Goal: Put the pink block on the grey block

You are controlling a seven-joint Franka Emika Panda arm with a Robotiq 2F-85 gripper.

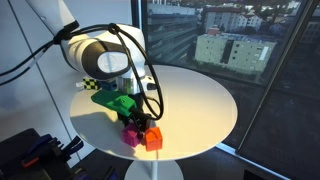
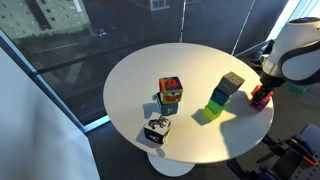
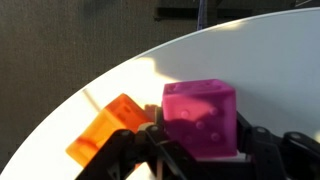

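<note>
**Pink block flanked, stacking still to do**

I have the gripper low at the edge of the table. Its jaws stand on either side of the pink block, which sits just beside the orange block. I cannot tell whether the fingers press the block or only flank it. The grey block sits on top of a stack, above the green block, and nothing rests on it. By my judgement the grasp is at most begun, so the lift, the carry and the placing are all left
</note>
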